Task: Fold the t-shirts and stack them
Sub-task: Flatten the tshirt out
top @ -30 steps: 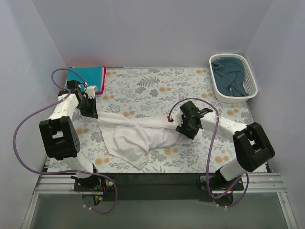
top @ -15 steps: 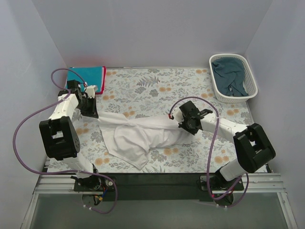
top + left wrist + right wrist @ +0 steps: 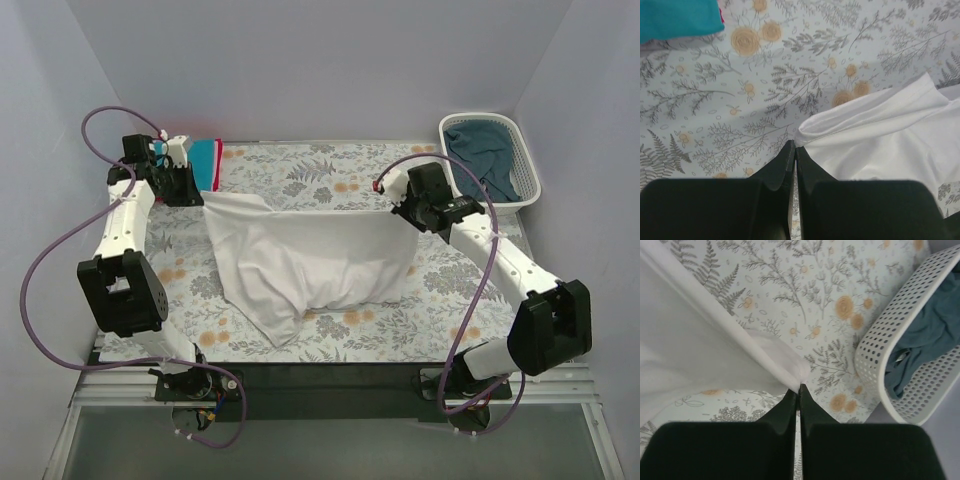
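**A:** Where is the shirt you are working on?

**B:** The soft white cloth t-shirt (image 3: 310, 255) is spread across the middle of the desk, over the floral-patterned tablecloth (image 3: 320, 175). Its far edge runs taut, in a nearly straight line, from one of my arms to the other. The rest drapes toward the near side, where a rumpled corner lies on the tablecloth.

**A:** And your fingers?

**B:** My left fingers (image 3: 790, 160) are pressed together, with the far-left corner of the shirt pinched at their tips. My right fingers (image 3: 795, 400) are together as well, clamped on the far-right corner, where the fabric bunches into a small fold right at the tips.

**A:** What about the other shirts?

**B:** A folded bright teal t-shirt (image 3: 200, 158) lies at the far left corner of the desk, just beside my left wrist. A sliver of a red t-shirt (image 3: 721, 19) shows along its edge. I cannot tell how the red one is folded, since almost all of it is hidden.

**A:** And on the right?

**B:** A white perforated plastic basket (image 3: 528, 190) stands at the far right corner, near my right wrist. A crumpled dark blue-teal t-shirt (image 3: 485, 160) lies inside it, well apart from the white one.
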You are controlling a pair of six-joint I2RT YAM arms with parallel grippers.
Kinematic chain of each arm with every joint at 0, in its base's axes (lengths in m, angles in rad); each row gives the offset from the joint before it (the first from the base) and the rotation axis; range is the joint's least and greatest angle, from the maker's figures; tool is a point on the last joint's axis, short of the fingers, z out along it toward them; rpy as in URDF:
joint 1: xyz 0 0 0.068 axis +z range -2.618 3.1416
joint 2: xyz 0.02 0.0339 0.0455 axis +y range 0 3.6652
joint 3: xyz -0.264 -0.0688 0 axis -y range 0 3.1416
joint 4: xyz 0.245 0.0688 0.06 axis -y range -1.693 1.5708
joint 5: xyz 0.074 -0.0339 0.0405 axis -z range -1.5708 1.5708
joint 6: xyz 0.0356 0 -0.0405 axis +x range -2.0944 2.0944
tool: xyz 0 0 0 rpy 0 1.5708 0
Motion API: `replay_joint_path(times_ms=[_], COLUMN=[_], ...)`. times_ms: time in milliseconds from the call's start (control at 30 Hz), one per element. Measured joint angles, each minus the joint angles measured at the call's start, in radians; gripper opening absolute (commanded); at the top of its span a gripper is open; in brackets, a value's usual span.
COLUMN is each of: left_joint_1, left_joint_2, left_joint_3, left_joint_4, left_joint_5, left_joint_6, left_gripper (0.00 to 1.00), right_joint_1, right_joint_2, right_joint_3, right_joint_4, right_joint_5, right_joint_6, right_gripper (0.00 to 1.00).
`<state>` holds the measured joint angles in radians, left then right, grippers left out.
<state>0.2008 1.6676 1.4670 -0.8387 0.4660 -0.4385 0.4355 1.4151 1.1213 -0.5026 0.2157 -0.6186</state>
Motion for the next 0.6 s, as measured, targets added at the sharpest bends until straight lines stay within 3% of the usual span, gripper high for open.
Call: replay_joint_path(times_ms=[367,600], left_joint_1=[0.0,-0.003], left_joint_2=[-0.068,-0.383], left_joint_3=[0.327,0.349], left_joint_4=[0.067,0.211], left_joint_5=[0.02,-0.041], left_joint_6=[-0.102,-0.166], left_gripper=[0.0,0.0], right_joint_1=[-0.051,-0.053], right_joint_2=[-0.04,-0.175], right_joint_3=[0.401,0.621], right_joint_4=[-0.047,-0.047], right_joint_5=[0.007,0.047], right_joint_6=[-0.095,-0.134], right_gripper=[0.01,0.01])
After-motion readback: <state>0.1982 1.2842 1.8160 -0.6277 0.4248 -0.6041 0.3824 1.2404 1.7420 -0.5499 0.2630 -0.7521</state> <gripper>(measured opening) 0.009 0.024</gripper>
